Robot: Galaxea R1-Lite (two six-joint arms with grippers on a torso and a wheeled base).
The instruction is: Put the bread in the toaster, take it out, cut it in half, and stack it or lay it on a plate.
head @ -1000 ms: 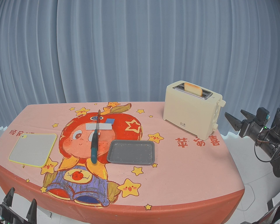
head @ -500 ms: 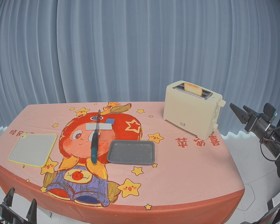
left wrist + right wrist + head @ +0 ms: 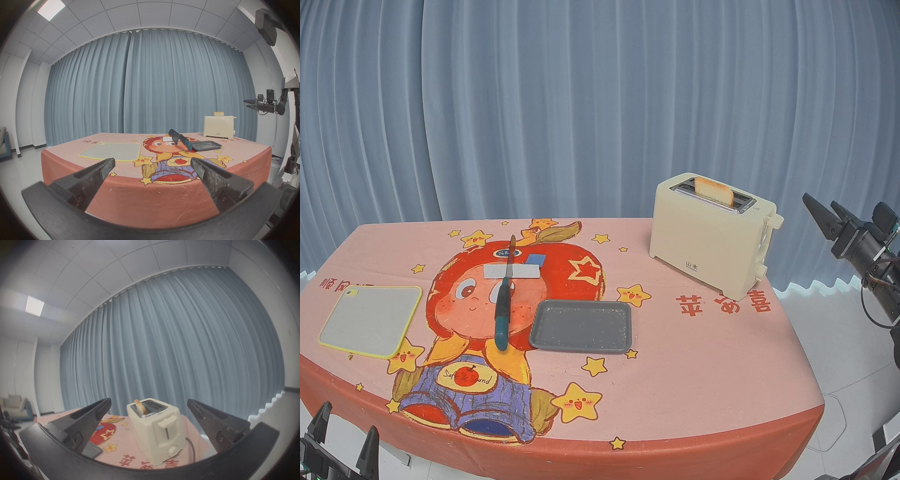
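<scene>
The bread stands upright, partly out of a slot in the toaster at the table's far right. The right gripper, fingers spread wide, hangs in the air beside the toaster, near its top and not touching the bread. The left gripper, also spread, sits low off the table's near left corner, well apart from the bread.

Head downward; wrists level, toward toaster
</scene>
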